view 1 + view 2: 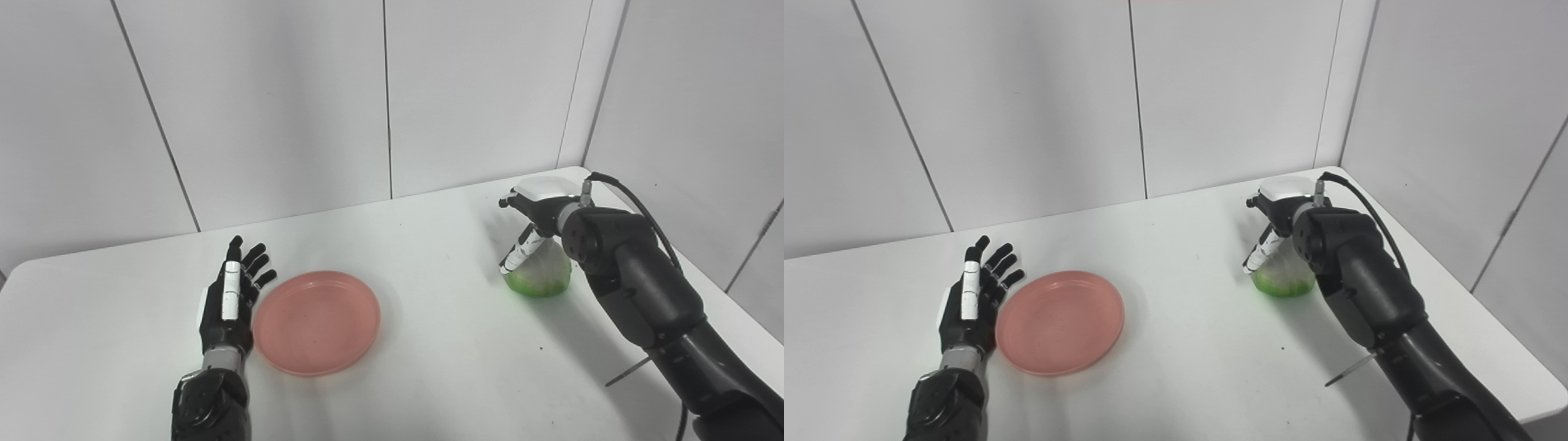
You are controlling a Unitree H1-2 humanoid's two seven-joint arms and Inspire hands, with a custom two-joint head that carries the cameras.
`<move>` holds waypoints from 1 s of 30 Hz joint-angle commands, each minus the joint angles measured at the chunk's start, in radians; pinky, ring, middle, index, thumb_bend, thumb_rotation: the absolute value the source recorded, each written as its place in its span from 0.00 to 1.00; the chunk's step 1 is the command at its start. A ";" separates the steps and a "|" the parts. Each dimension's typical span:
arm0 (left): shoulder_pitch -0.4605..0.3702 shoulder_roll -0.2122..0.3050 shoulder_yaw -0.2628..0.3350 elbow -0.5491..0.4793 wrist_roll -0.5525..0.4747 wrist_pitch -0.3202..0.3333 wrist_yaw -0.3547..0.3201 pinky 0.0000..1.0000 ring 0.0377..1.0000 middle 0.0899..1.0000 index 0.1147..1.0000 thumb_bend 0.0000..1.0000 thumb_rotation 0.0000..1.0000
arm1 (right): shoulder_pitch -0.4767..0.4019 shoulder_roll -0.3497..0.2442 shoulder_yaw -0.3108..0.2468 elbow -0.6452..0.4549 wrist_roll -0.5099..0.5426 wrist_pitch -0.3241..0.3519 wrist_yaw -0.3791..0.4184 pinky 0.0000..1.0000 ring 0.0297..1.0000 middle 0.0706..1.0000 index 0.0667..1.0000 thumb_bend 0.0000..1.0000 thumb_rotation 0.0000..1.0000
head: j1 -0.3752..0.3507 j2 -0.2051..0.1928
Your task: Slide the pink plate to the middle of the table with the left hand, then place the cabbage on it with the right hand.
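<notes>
Left robot hand [229,300]: flat and open with fingers spread, holding nothing; it lies on the bench just beside the left rim of the plate, palm side turned toward it.
Right robot hand [531,229]: set down over the top of the cabbage near the far right corner of the bench, fingers curled down its left side; whether the grip is fully closed I cannot tell, since the wrist hides the far side.
Plate [317,321]: pink, shallow, empty, lying flat on the bench left of centre and nearer the front edge than the back edge.
Cabbage [542,272]: pale green, sitting on the bench by the right edge, well apart from the plate; it seems not yet lifted, though the contact with the bench is partly hidden.
Bench [429,367]: white, with a bare stretch between plate and cabbage.
Step in hand: judging by the layout, the plate slide looks done or nearly so, and the pick-up of the cabbage is the current step.
Next move: probably firm the right fingers around the cabbage, lift it clear, carry it toward the front left and lower it onto the plate's centre.
Caution: a round cabbage may roll in a loose grip; the left robot hand sits close to the rim.
</notes>
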 commanded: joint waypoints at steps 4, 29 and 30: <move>0.064 0.006 0.009 0.057 -0.013 0.047 -0.006 0.77 0.86 0.82 0.92 0.88 0.81 | -0.060 -0.042 -0.007 0.006 -0.018 0.008 0.000 1.00 0.99 1.00 0.89 1.00 0.35 | -0.001 0.003; 0.069 0.008 0.005 0.036 -0.013 0.064 -0.011 0.79 0.87 0.83 0.94 0.90 0.79 | 0.018 -0.049 -0.012 0.047 0.046 0.003 -0.045 0.71 0.88 0.95 0.90 1.00 0.33 | 0.015 0.023; 0.070 0.008 0.006 0.036 -0.014 0.065 -0.012 0.79 0.86 0.82 0.94 0.91 0.78 | 0.022 -0.049 -0.010 0.049 0.054 0.001 -0.051 0.70 0.87 0.95 0.90 1.00 0.34 | 0.015 0.023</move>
